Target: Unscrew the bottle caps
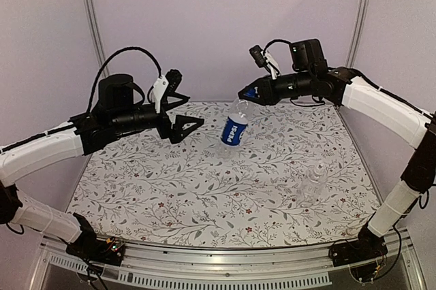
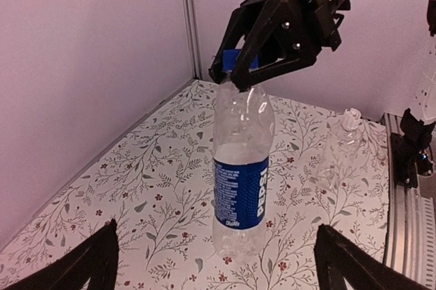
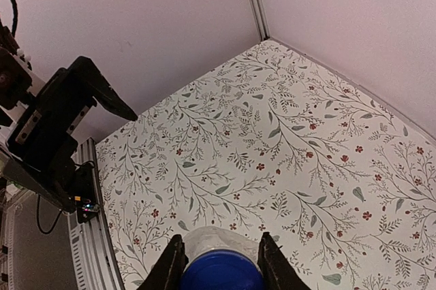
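The labelled bottle [image 1: 234,130] [image 2: 240,188] is held tilted above the flowered table toward the back middle. Its bright blue cap [image 2: 238,59] [image 3: 221,274] sits between the fingers of my right gripper [image 1: 246,92] [image 2: 236,73] [image 3: 221,244], which is shut on it from the right. My left gripper [image 1: 190,111] [image 2: 219,271] hangs open to the left of this bottle, level with its top, touching nothing. The unlabelled clear bottle [image 1: 313,185] [image 2: 339,150] stands at the front right, with its pale cap [image 2: 351,117] on top, away from both grippers.
The floral table cover [image 1: 170,188] ends at pale walls at the back and sides. A metal rail [image 1: 225,263] runs along the near edge by the arm bases. The left arm [image 3: 58,123] shows at the left of the right wrist view.
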